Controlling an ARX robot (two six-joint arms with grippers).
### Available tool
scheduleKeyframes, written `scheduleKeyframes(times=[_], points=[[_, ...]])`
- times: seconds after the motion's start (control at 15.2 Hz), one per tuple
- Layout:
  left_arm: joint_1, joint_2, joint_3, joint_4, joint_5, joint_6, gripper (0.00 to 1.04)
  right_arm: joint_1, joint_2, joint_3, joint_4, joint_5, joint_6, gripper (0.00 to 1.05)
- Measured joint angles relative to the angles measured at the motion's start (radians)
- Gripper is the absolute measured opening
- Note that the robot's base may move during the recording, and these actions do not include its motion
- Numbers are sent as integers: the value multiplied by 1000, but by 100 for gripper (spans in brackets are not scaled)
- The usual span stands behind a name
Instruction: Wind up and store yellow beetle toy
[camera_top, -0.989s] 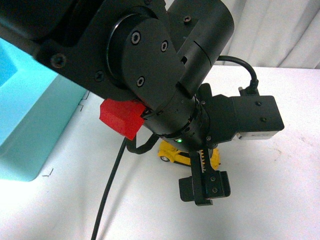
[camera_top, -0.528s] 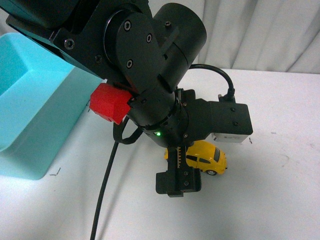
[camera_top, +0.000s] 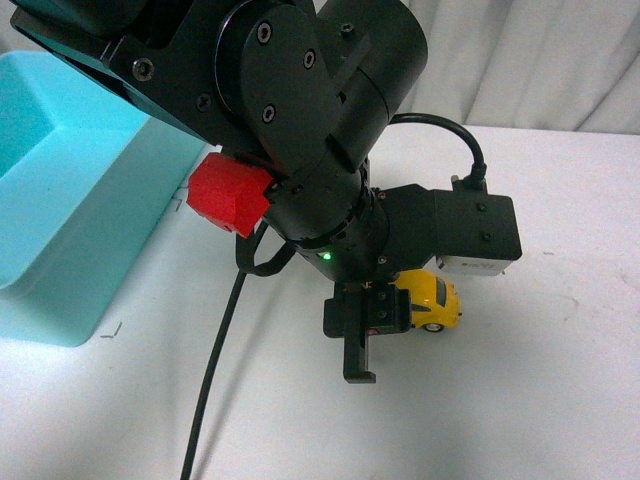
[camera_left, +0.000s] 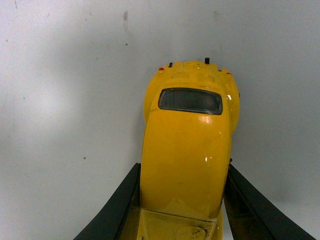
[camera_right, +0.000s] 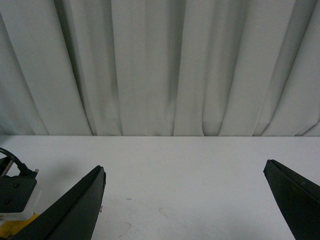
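The left wrist view is showing what the front view is mostly hiding: the left gripper (camera_left: 184, 172) is clamping the beetle (camera_left: 187, 145) by its flanks, down at the table (camera_left: 60, 125). The left arm (camera_top: 300, 110) is bending steeply downward. The right gripper (camera_right: 184, 167) is hanging wide open, facing a curtain (camera_right: 150, 65).

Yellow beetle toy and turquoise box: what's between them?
In the front view, the robot's left arm, with its red block and black cable, fills the stretch between yellow beetle toy and turquoise box; the cable hangs over the white table.
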Motion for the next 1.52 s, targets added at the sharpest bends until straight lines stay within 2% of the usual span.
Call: scheduleKeyframes(times=[0.26,0.4,0.53,0.73,0.86,0.99,1.12,1.25,1.52], points=[[2,-11,1,-23,17,-65,41,0,0,0,0,0,0,98],[23,-69,-7,-29,99,-188,41,0,0,0,0,0,0,98],[43,-137,-3,-23,130,-259,41,0,0,0,0,0,0,98],[146,-251,24,7,174,-417,41,0,0,0,0,0,0,98],[268,-328,36,16,180,-525,41,0,0,0,0,0,0,98],[460,-364,67,16,134,-593,41,0,0,0,0,0,0,98],[613,-364,50,38,30,-619,41,0,0,0,0,0,0,98],[685,-359,-7,97,-53,-608,41,0,0,0,0,0,0,98],[749,-235,-66,192,-151,-552,41,0,0,0,0,0,0,98]])
